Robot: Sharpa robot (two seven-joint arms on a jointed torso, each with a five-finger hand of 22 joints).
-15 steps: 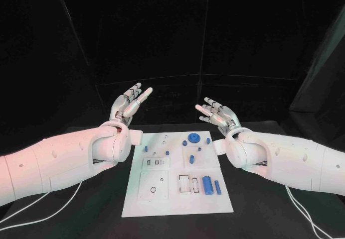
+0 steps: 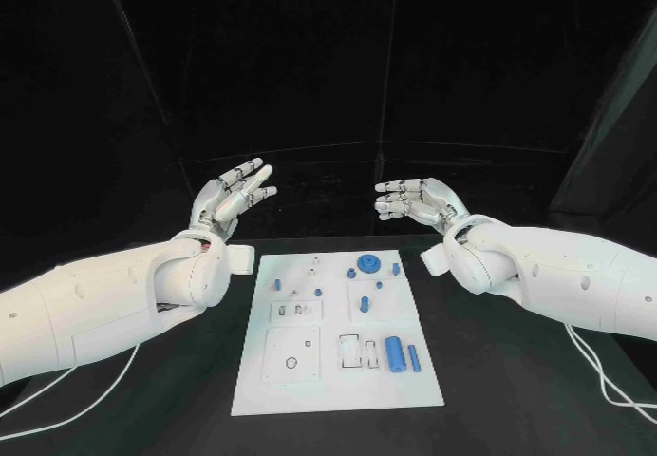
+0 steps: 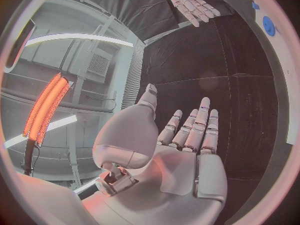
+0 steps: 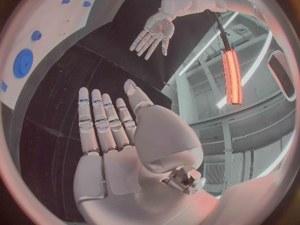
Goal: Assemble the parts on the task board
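On the black desk [image 2: 520, 380], centre: white rectangular task board [image 2: 274, 389] carrying small blue parts, among them a round blue disc [image 2: 368, 263] near its far edge and a blue cylinder [image 2: 394, 353] toward its near right; the tiniest pieces are too small to identify. Left hand [image 2: 233, 198] and right hand [image 2: 418, 201] hover raised beyond the board's far end, well apart from it, fingers spread, holding nothing.
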